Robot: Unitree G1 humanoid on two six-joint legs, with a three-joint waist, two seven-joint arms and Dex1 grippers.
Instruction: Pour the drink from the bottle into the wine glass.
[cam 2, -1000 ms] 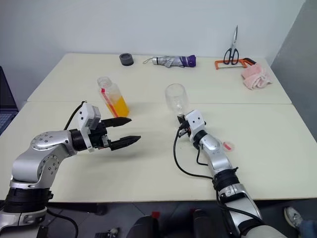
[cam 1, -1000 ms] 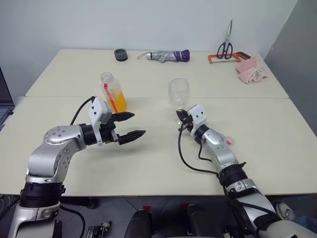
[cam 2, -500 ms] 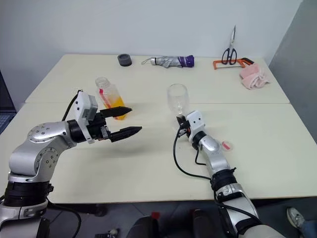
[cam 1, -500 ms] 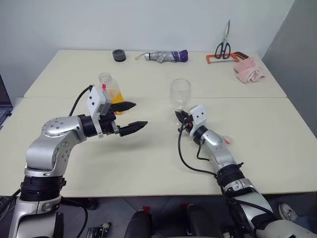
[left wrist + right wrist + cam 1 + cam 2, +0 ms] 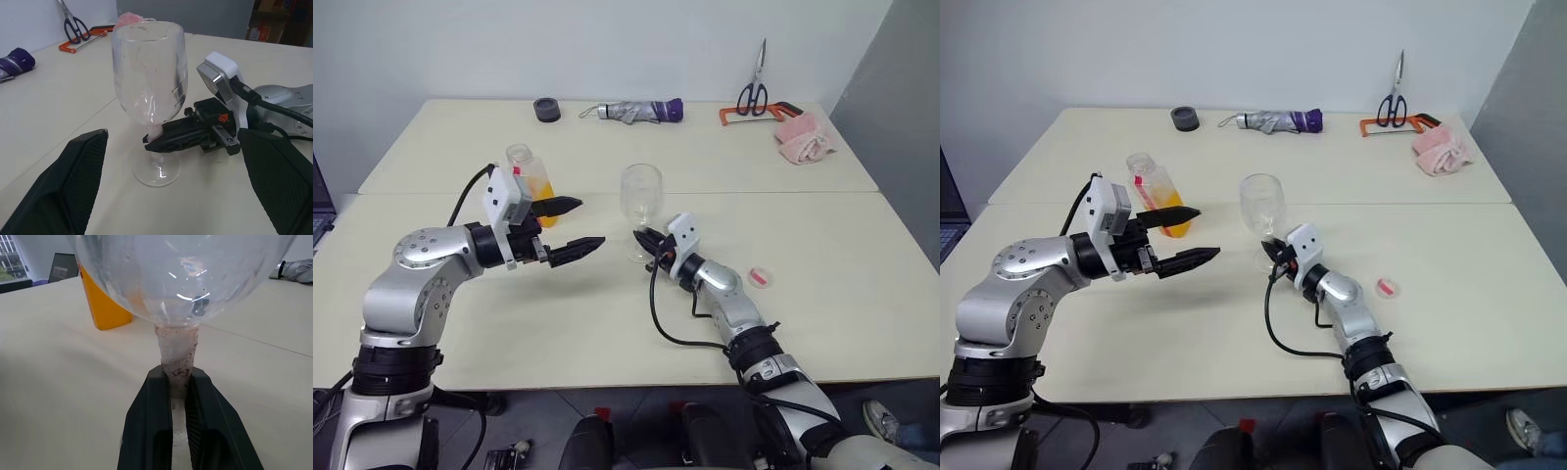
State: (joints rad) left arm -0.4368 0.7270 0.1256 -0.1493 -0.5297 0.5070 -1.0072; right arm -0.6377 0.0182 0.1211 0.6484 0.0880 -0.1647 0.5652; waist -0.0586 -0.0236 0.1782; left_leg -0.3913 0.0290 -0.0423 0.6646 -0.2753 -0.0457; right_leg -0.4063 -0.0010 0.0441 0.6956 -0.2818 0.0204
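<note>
Right gripper [image 5: 646, 242] reaches level across the near table [image 5: 607, 313], its two black fingers [image 5: 151, 431] clamped on the thin stem of the wine glass [image 5: 640, 191], just under the bowl. Glass stands upright, foot on or just at the tabletop; cannot tell which. Bowl looks empty, with faint smears on the inside. Left gripper [image 5: 570, 225] hangs above the table on the robot's left of the glass, fingers spread wide and holding nothing, tips aimed toward the glass but apart from it. In the left wrist view the glass [image 5: 149, 88] sits between that gripper's two fingers in the distance, with the right gripper [image 5: 186, 137] pinching its stem from the side. Behind the left gripper stands the bottle [image 5: 534, 181], upright on the table, neck open with no cap on it, the drink [image 5: 546, 194] filling about its lower half; the upper left finger passes in front of it without touching. A small red cap [image 5: 760, 277] lies on the table beside the right forearm. Along the far edge: a black roll of tape [image 5: 547, 109], a folded umbrella [image 5: 631, 111], scissors [image 5: 752, 93], an orange-handled saw [image 5: 756, 114], a pink cloth [image 5: 801, 137].
</note>
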